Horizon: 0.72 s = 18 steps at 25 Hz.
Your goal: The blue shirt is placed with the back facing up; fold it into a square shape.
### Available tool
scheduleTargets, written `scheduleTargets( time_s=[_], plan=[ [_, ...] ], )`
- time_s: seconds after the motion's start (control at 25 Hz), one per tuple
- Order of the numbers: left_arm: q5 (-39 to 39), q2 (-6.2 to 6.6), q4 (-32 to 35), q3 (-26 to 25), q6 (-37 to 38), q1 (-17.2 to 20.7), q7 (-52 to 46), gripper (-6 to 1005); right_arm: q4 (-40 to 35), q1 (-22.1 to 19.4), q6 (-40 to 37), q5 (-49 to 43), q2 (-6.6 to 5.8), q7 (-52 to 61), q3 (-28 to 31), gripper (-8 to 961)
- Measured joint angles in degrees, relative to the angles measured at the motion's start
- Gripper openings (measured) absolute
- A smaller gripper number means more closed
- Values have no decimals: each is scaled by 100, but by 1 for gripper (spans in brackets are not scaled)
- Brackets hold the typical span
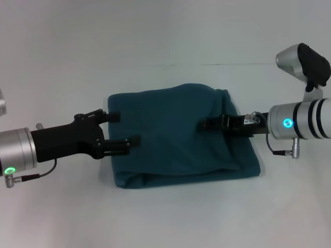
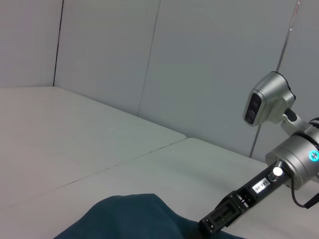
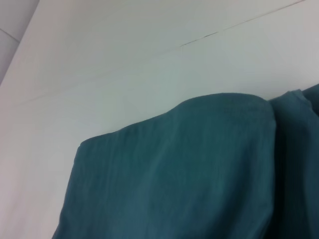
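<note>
Your blue shirt [image 1: 178,137] lies folded into a rough square mid-table [image 1: 165,41]. Your left gripper [image 1: 122,130] sits at its left edge, fingers spread wide; your right gripper [image 1: 209,124] reaches over the right half, fingers pressed together.

Pretty much all you get here is the blue shirt [image 3: 179,174] filling most of the shot, folded over with a rounded corner; a second fold of the same cloth [image 3: 299,149] sits right against it at one side; behind it, plain white table [image 3: 99,74] with a thin seam line [image 3: 209,36].
</note>
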Motion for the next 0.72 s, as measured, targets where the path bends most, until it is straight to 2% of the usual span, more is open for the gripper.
scheduleTargets(
  time_s=[0.72],
  plan=[
    [0,0,0,-11,-57,-33,0,947,-45,0,157,39,103,-46,50,679]
  ],
)
